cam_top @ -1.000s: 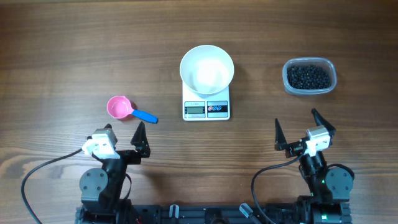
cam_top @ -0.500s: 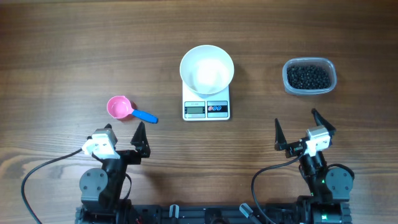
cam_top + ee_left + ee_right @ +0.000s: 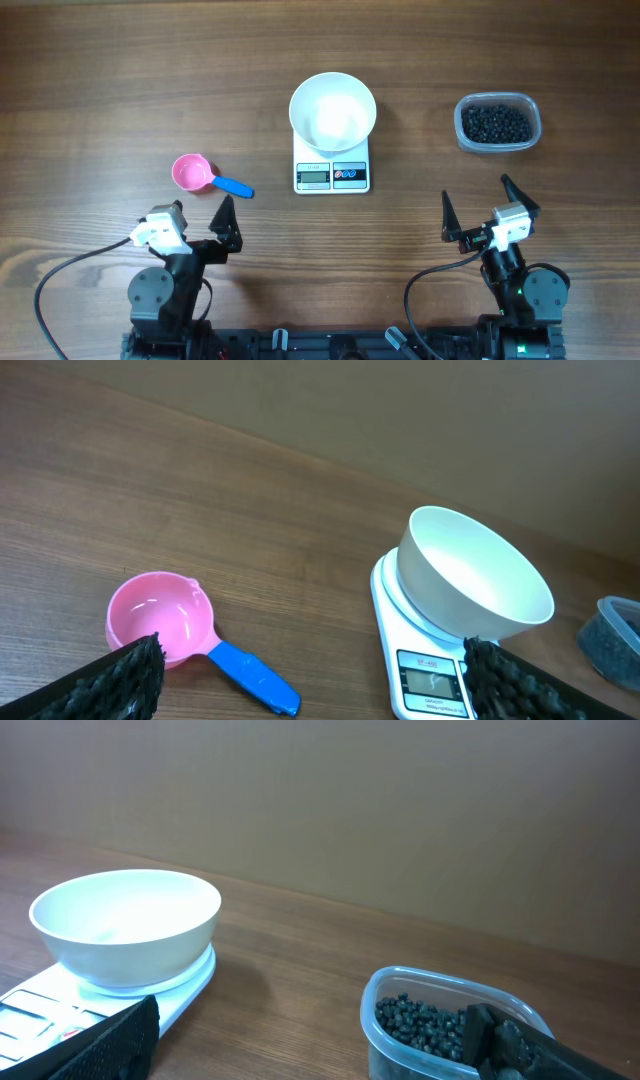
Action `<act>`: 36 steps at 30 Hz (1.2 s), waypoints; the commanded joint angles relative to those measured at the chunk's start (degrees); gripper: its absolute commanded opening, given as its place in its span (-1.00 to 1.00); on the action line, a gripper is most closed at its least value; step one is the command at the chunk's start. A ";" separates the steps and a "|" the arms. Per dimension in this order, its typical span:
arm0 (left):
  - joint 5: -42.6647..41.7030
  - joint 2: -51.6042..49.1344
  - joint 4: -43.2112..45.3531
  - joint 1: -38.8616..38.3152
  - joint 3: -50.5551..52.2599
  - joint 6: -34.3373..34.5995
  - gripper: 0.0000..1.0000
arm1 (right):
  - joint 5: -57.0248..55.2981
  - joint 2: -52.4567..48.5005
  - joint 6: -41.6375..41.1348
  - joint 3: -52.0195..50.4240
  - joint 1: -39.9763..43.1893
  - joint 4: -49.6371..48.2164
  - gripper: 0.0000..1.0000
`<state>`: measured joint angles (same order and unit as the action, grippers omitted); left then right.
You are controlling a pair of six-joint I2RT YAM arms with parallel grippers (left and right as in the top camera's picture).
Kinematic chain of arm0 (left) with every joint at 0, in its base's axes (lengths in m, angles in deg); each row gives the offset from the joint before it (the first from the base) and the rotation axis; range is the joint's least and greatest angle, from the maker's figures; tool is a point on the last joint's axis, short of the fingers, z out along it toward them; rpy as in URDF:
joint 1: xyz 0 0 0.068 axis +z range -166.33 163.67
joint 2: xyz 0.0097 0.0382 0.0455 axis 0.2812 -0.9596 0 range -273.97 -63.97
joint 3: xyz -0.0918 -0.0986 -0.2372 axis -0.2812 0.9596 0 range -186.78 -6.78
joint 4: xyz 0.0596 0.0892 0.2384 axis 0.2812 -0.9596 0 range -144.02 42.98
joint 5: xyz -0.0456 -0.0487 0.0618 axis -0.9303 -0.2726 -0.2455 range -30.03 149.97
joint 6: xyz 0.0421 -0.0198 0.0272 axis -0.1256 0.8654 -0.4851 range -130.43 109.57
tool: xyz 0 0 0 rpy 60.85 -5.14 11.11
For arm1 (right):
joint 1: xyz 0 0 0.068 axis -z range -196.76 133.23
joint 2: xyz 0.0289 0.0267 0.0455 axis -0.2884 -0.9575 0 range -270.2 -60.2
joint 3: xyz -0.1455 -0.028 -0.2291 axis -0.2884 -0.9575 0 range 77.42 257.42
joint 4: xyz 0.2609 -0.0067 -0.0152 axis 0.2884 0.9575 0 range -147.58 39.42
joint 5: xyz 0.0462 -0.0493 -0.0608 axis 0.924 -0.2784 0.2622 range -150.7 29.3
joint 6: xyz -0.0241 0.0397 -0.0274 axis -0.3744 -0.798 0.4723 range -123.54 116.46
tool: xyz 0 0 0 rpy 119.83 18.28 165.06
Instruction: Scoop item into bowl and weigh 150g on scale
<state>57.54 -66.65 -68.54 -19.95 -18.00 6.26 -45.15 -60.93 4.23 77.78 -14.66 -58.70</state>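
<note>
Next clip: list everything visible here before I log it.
bowl: one, white, empty, on the scale, mid-table.
scale: one, white, under the bowl, display facing the robot.
item: many black beads, heaped in the tub.
tub: one, clear plastic, right of the scale.
scoop: one, pink with blue handle, lying left of the scale.
table: one, brown wood.
left gripper: one, black fingers, open, empty, near edge.
right gripper: one, black fingers, open, empty, near edge.

Left gripper and right gripper showing pointed black fingers, white wrist blocks. Round black bases sitting lower frame, black cables looping out.
</note>
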 commanded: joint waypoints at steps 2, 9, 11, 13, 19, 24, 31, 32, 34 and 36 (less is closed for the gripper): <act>-0.72 -3.65 0.20 0.42 -4.24 0.50 1.00 | -0.55 0.59 -0.35 -0.07 -0.35 -0.15 0.99; -0.74 -8.00 0.22 0.42 -5.79 0.52 1.00 | -0.55 0.59 -0.37 -0.07 -0.33 -0.15 0.99; -0.74 -8.00 0.22 0.42 -5.79 0.52 1.00 | -0.55 0.59 -0.37 -0.07 -0.33 -0.15 0.99; -0.96 -8.00 0.22 0.42 -5.79 0.50 1.00 | -0.55 0.59 -0.35 -0.07 -0.33 -0.15 0.99; -0.94 -8.00 0.22 0.42 -5.79 0.52 1.00 | -0.55 0.57 -0.35 -0.07 -0.33 -0.13 1.00; -2.64 -8.00 2.08 0.42 -6.86 3.76 1.00 | -0.55 0.52 -0.35 -0.07 -0.33 -0.13 1.00; 2.03 -17.42 -2.69 0.42 -19.43 6.95 1.00 | -0.55 0.52 -0.35 -0.07 -0.33 -0.11 0.99; 3.78 -21.38 -5.14 0.42 -23.10 8.68 1.00 | -0.55 0.52 -0.37 -0.07 -0.33 -0.11 0.99; 7.48 -28.37 -11.30 0.42 -30.23 14.03 0.99 | -0.55 0.52 -0.37 -0.07 -0.33 -0.13 0.99; 8.07 -37.07 -18.99 0.42 -39.60 15.13 1.00 | -0.55 0.52 -0.37 -0.07 -0.33 -0.11 0.99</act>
<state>61.84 -95.24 -83.22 -19.95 -47.99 16.57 -45.15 -60.93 4.23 77.78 -14.66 -58.61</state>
